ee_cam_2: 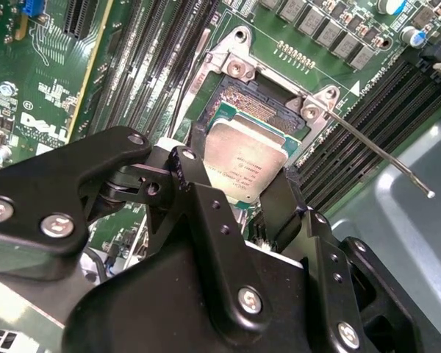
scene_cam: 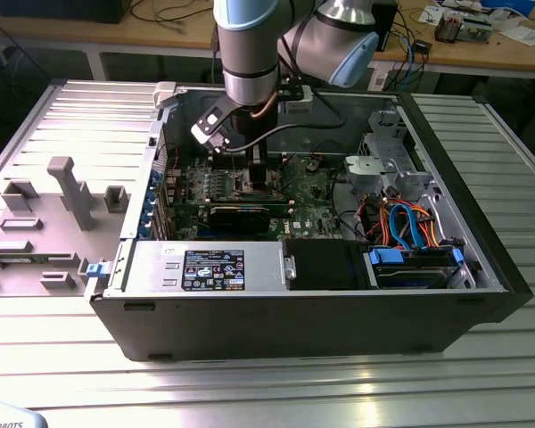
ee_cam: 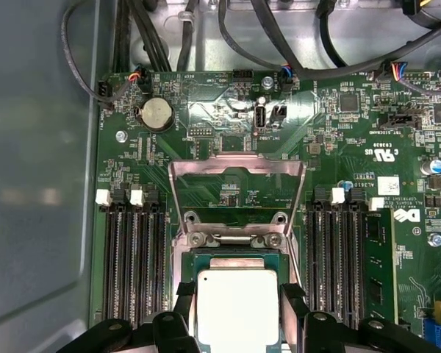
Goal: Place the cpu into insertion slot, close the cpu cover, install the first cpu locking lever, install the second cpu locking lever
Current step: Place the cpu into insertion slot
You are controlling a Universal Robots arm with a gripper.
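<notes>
You see a dull silver cpu [ee_cam: 237, 305] edged in green, a green board [ee_cam: 353, 147], black memory slots [ee_cam: 132, 265] with white clips [ee_cam: 102, 196], a silvery cover [ee_cam: 235, 163], and orange and blue cables [scene_cam: 397, 230].

The cpu [ee_cam: 237, 309], gripped in the tool [ee_cam: 237, 296], hangs just over the insertion slot [ee_cam_2: 244, 99]; memory slots [ee_cam: 136, 257] flank it, cpu cover [ee_cam: 235, 163] raised at its edge

We are seeing the gripper [ee_cam_2: 235, 176] covering one edge of the cpu [ee_cam_2: 246, 154] and part of the insertion slot [ee_cam_2: 253, 99] in the second wrist view. The first wrist view's border is cutting the cpu short. Mid-frame in the exterior view, the arm [scene_cam: 250, 62] is blocking the insertion slot.
</notes>
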